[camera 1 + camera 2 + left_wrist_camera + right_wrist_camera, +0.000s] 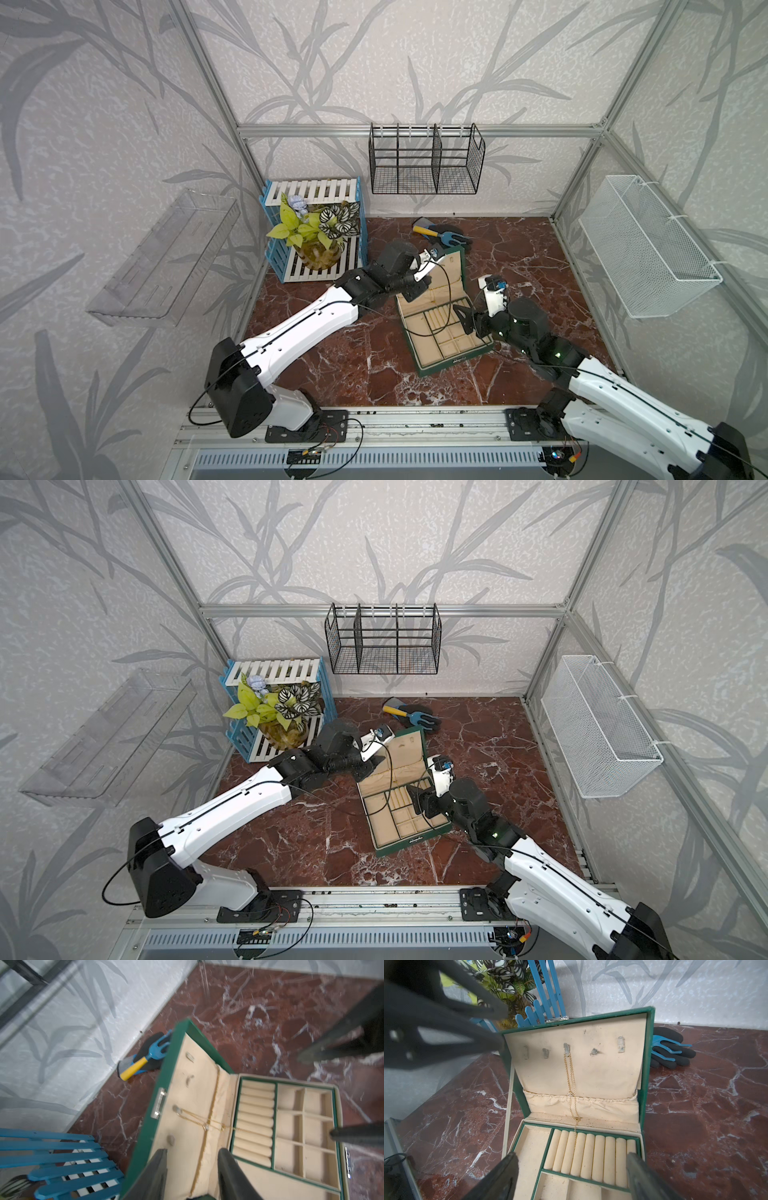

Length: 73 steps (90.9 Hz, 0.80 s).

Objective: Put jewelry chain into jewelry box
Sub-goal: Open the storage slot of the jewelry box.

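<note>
A: Progress?
B: Looks done. The jewelry chain [572, 1076] hangs from a lid hook [566, 1049] inside the open jewelry box [648, 1064], tail on the ring rolls [589, 1153]. My left end effector [192, 1150] and right end effector [572, 1154] are both spread, empty.

Both top views give you bright, soft, even light. Shadows on the table [374, 365] are faint, and the straight frame rails bow outward toward the edges. Your left wrist view is smeared by motion blur, worst on the wall at 10 o'clock and on the left gripper [193, 1150] at 6 o'clock. Your right wrist view is sharper. There the chain [572, 1076] reads cleanly, while the right gripper [572, 1153] at 6 o'clock is out of focus.
</note>
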{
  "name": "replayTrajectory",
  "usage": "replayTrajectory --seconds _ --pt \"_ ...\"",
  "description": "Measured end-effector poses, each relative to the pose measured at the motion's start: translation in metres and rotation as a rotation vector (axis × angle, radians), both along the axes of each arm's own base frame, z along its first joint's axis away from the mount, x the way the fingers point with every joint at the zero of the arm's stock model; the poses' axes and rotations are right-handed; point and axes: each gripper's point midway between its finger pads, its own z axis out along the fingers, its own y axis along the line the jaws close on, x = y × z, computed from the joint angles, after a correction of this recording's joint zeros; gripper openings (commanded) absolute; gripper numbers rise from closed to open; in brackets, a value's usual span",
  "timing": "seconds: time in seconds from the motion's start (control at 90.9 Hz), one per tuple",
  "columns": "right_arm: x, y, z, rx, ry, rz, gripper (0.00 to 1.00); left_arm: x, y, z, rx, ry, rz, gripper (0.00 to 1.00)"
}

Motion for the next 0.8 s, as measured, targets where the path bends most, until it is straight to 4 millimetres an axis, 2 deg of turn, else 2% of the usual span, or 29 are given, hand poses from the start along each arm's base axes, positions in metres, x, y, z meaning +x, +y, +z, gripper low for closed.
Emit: replayTrajectory --seconds 0.132,0.429,0.572,0.803 --pt "0.001 0.003 -0.009 0.003 0.041 -0.003 0.84 -0.012 0.006 -0.048 0.059 0.107 0.021 0.41" --pt "0.002 0.012 -0.027 0.013 0.123 0.012 0.84 0.004 0.015 -0.109 0.200 0.190 0.102 0.37" --pt "0.002 0.015 -0.028 0.025 0.133 0.017 0.84 0.012 0.020 -0.120 0.226 0.204 0.117 0.37" --pt "0.002 0.017 -0.027 0.035 0.133 0.024 0.84 0.024 0.014 -0.111 0.211 0.202 0.101 0.37"
